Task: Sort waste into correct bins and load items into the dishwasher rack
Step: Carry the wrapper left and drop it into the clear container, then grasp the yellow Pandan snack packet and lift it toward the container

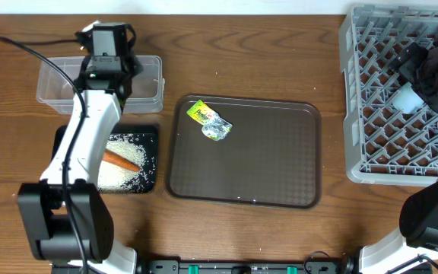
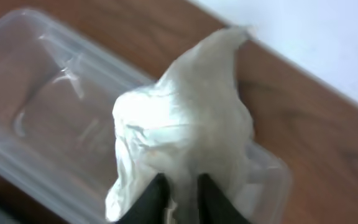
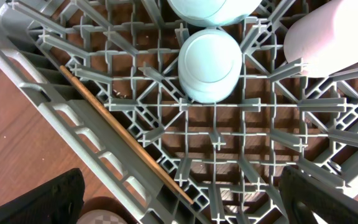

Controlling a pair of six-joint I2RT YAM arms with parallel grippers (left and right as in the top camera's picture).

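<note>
Overhead, the left arm (image 1: pixel 90 129) reaches over the clear tub (image 1: pixel 147 84) near the tabletop's far-left corner. The wrapper (image 1: pixel 208 120), its print unreadable, lies on the brown tray (image 1: pixel 280 167).

Left wrist: the left hand (image 2: pixel 182 190) pinches the napkin (image 2: pixel 185 118) above the tub. The step in hand is binning it, and the next move is probably a release.

Right wrist: the right hand (image 3: pixel 185 199) is spread and empty above the rack (image 3: pixel 36 93) at the right edge.

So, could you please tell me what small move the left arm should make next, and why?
Probably open the left gripper and let go: its fingers pinch the crumpled white napkin, which hangs over the clear tub, so it should drop in.
</note>
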